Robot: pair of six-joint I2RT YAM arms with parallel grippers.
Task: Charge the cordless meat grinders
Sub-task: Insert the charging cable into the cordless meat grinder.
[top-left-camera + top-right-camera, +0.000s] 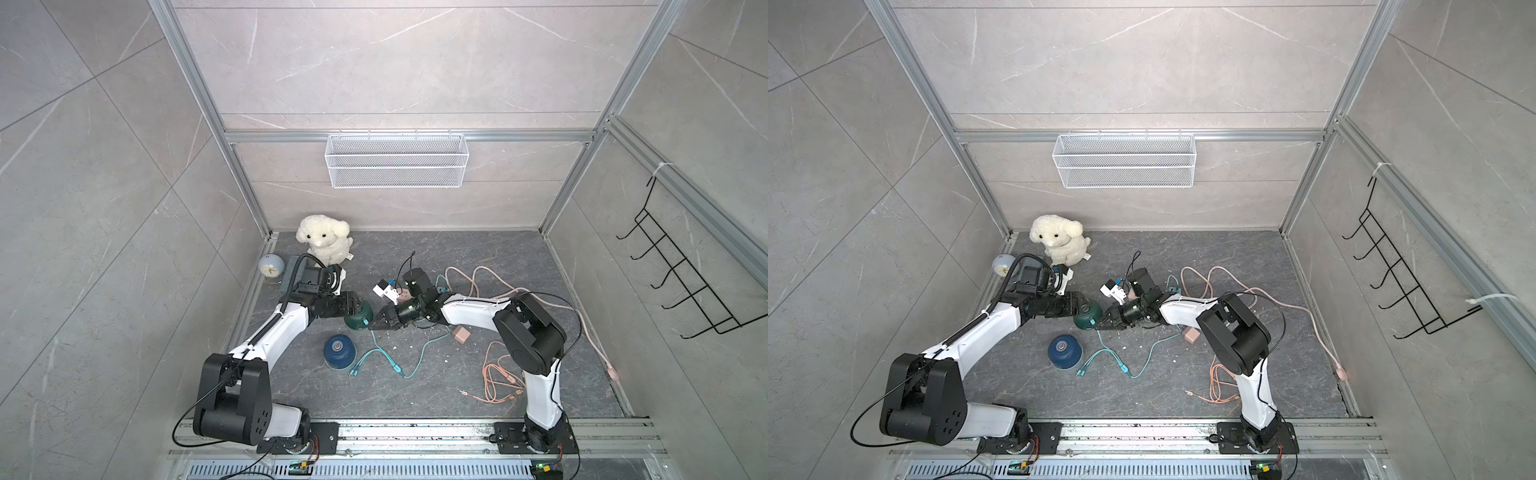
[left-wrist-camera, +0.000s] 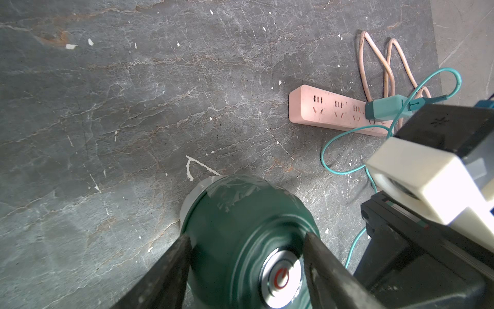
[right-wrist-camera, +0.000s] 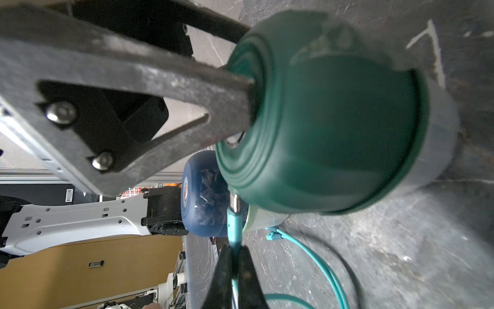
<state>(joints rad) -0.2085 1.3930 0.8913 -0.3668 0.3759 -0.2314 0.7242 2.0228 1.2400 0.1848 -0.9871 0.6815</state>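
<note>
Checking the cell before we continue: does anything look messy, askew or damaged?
White flecks litter the dark tabletop, and an angular white scratch marks it beside the green grinder. The pink cable lies in a loose tangle.

Green grinder [image 1: 360,318] and blue grinder [image 1: 338,351] are dark-toned; cable [image 3: 234,230] is teal, power strip [image 2: 326,109] pink.

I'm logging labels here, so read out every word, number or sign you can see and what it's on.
Red power sign, no letters: on the silver button atop the green grinder.
Small white sticker in the background of the right wrist view: too small to read.
No readable words or numbers anywhere else.
</note>
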